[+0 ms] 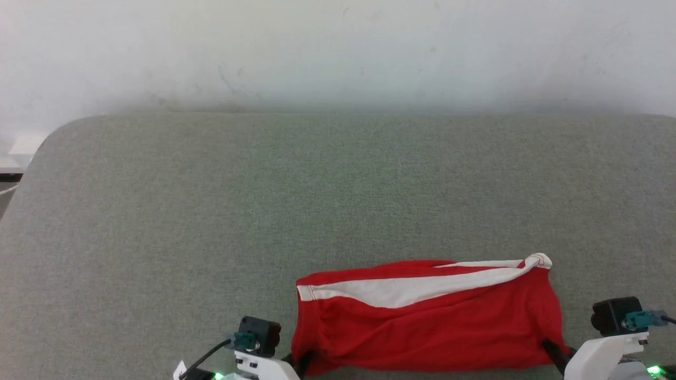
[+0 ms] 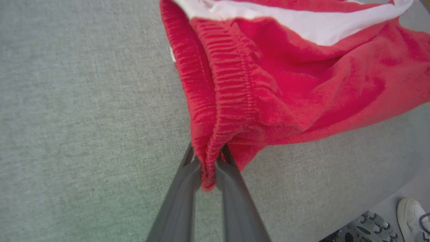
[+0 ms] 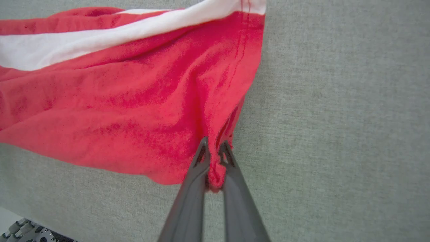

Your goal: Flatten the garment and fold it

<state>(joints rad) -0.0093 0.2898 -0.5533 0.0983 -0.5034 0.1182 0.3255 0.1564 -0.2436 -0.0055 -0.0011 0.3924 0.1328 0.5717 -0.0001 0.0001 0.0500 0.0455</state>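
Cloth sits pinched in both your grippers: the left gripper clamps the gathered waistband end of the garment, the right gripper the opposite end. The red shorts stretch between them, lying just beyond the fingertips on the grey fabric surface, white stripe farthest out.

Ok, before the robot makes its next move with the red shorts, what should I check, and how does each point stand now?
1. Left gripper shut on the gathered waistband: ok.
2. Right gripper shut on the other near corner of the shorts: ok.
3. Shorts lying flat: not ok, wrinkled below the white stripe.
4. Both layers caught in each grip: cannot tell.
5. Person's shoe apart from the cloth: ok.
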